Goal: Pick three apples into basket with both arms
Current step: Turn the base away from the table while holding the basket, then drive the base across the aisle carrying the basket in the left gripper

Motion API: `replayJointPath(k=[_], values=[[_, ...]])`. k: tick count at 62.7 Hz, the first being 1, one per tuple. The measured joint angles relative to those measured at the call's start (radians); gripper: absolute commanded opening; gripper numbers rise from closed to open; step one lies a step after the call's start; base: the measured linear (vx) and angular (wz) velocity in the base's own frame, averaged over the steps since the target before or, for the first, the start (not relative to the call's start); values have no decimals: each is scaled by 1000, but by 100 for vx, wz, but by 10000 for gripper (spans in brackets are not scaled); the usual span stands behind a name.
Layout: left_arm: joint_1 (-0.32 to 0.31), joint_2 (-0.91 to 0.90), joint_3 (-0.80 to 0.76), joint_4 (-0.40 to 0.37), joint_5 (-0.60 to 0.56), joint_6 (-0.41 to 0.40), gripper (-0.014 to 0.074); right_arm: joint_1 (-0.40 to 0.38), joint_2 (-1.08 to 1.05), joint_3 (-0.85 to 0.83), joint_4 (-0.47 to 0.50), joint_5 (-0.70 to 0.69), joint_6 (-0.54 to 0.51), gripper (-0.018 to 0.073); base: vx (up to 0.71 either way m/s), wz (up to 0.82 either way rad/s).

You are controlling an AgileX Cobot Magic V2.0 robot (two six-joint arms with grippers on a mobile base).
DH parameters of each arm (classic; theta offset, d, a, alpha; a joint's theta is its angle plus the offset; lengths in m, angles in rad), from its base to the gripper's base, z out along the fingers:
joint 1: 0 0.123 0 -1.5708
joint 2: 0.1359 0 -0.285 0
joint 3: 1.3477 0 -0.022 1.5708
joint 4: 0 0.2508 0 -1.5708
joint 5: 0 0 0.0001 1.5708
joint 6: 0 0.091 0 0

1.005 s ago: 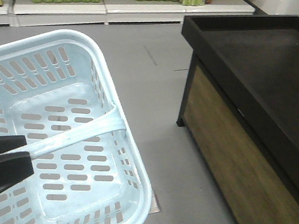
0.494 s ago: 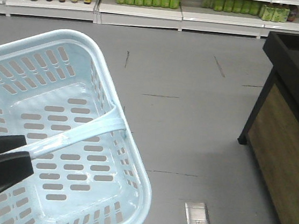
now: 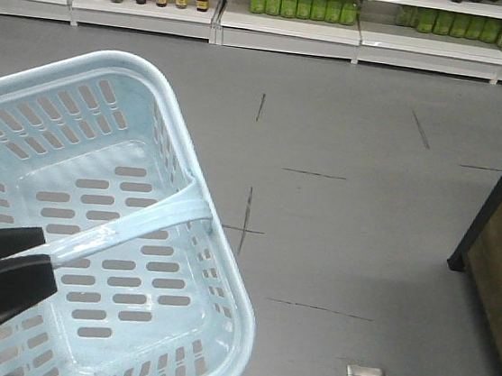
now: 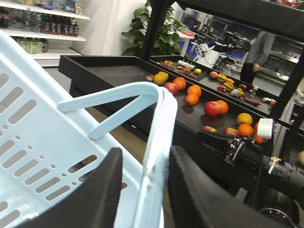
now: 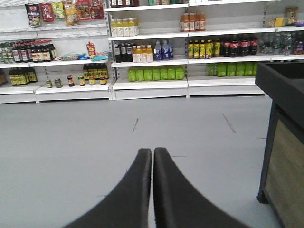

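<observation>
Grey floor filled the front view; the black worktop showed off to one side in the left wrist view. Over the floor hung the basket, empty, its handle clamped between the left fingers. Being light, stiff plastic, it would probably sway from that thin band, so a mid-handle hold suited it. The right fingers were pressed together, holding nothing. The apples lay among oranges on the worktop: firm, smooth, likely to roll, best taken across the widest part.
</observation>
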Motion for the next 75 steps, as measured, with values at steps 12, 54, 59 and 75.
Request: replayJointPath(k=[12, 54, 59, 75], values=[[0, 0, 0, 0, 0, 0, -8, 0, 0, 0, 0, 0, 0, -5, 10, 23], [0, 0, 0, 0, 0, 0, -7, 0, 0, 0, 0, 0, 0, -5, 15, 12], [0, 0, 0, 0, 0, 0, -7, 0, 0, 0, 0, 0, 0, -5, 19, -1], [0, 0, 0, 0, 0, 0, -7, 0, 0, 0, 0, 0, 0, -5, 21, -5]])
